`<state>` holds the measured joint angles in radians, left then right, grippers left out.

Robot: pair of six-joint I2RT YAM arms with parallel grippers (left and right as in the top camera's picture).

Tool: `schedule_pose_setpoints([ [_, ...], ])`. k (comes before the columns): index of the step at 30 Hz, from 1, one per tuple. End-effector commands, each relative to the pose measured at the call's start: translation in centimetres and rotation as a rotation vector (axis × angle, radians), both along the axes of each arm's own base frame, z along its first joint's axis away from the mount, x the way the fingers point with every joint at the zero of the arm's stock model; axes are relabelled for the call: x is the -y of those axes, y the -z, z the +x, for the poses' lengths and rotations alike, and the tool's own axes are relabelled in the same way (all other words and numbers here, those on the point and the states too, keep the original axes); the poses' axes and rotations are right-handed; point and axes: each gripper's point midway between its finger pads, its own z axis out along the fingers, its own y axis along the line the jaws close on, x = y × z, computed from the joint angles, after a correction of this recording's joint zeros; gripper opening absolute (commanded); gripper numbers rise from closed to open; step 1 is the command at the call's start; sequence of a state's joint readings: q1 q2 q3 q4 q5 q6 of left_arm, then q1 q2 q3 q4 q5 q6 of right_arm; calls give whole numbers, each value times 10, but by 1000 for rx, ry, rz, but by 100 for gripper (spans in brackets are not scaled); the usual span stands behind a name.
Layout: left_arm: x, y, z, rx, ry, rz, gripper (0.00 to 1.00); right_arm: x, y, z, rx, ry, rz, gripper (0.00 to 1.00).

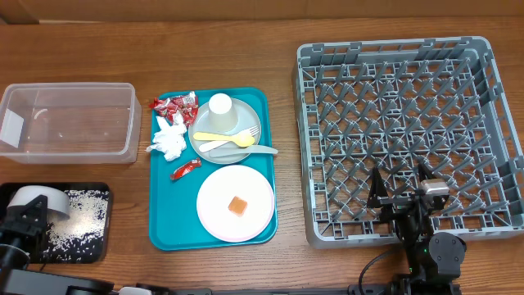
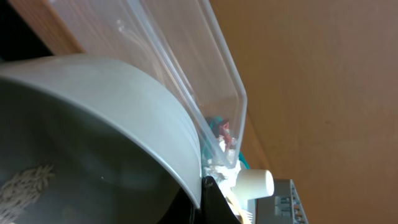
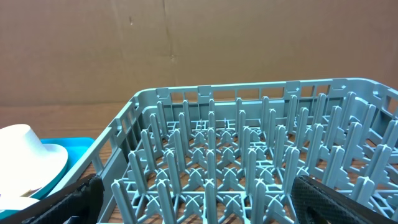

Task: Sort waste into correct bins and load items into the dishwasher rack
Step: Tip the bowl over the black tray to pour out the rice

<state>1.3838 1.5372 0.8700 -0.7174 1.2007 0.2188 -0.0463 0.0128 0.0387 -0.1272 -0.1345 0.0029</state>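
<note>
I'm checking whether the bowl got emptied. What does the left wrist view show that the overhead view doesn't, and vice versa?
Only the left wrist: rice grains inside the bowl. Only the overhead: the black tray holding rice, the pink plate with the orange cube, the yellow cutlery. Both: the bowl, the clear tub, the white cup, red wrappers.

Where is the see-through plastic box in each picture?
Overhead: the clear plastic rectangular tub sits at the upper left.
Left wrist: its wall slants from the top middle to the lower right.
Right wrist: not in it.
Shared landmark: the large grey plastic dishwasher rack, seen in all three.
</note>
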Motion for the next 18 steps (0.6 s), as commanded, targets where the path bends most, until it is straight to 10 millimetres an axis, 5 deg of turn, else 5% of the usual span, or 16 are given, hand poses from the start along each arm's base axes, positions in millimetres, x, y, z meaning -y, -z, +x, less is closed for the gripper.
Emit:
schedule_pose_setpoints([
  [1,7,-15,3,107,35,21,4,1,0,0,9,1,-4,100],
  [3,10,-31,6,214,74,102,4,1,0,0,9,1,-4,100],
  [12,-2,9,-4,-45,-15,6,4,1,0,0,9,1,-4,100],
  [18,0,1,-1,7,-13,-22,4,1,0,0,9,1,-4,100],
])
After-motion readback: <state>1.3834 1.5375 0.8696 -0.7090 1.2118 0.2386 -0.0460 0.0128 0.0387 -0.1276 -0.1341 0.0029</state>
